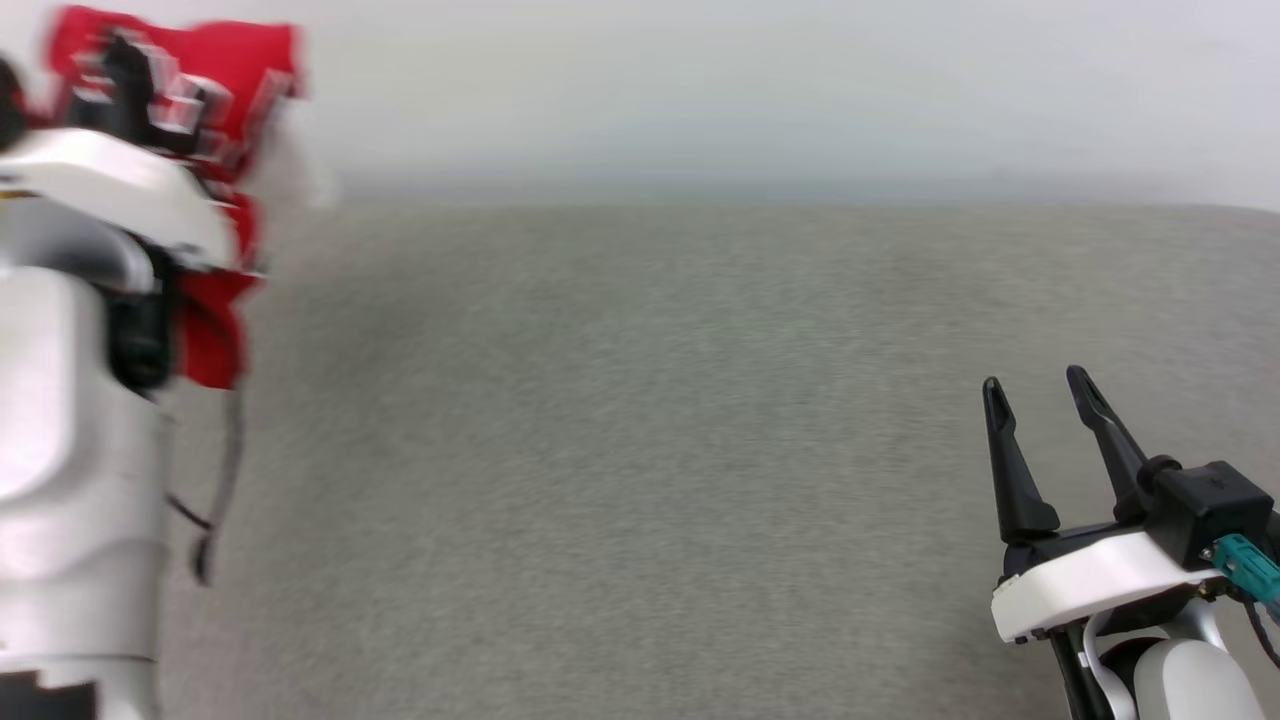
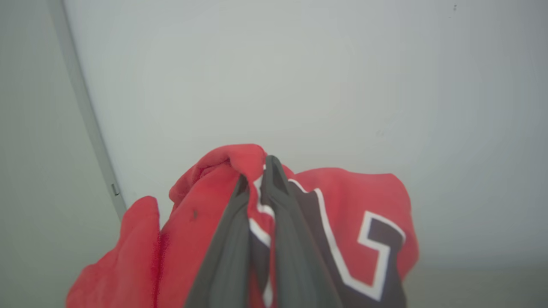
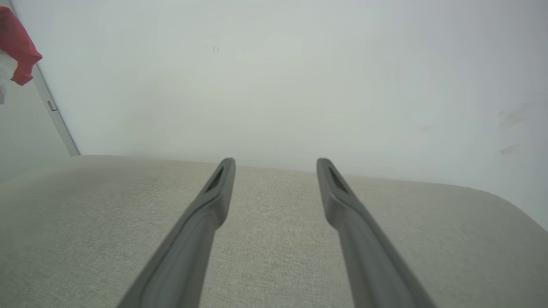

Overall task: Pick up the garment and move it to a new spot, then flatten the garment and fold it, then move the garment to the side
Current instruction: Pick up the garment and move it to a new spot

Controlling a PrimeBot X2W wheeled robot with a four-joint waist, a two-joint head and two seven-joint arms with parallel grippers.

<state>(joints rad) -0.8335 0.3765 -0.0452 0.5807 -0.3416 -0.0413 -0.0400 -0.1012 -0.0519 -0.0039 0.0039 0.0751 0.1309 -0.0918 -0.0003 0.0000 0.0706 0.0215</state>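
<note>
The garment (image 1: 215, 90), a red jersey, hangs bunched at the upper left of the head view, lifted off the grey cloth surface (image 1: 640, 450). My left gripper (image 1: 125, 60) is raised there, blurred, with its pale forearm in front of the cloth. In the left wrist view the left gripper (image 2: 257, 169) is shut on a fold of the garment (image 2: 205, 222), black white-edged lettering showing beside the fingers. My right gripper (image 1: 1040, 385) stands open low at the lower right, nothing between its fingers (image 3: 214, 192). A red corner of the garment (image 3: 17, 42) shows at the right wrist view's upper left.
A pale wall (image 1: 700, 90) rises behind the surface's far edge. A grey vertical strip (image 2: 90, 124) runs down the wall at the left. The surface's right corner is rounded (image 3: 505, 205).
</note>
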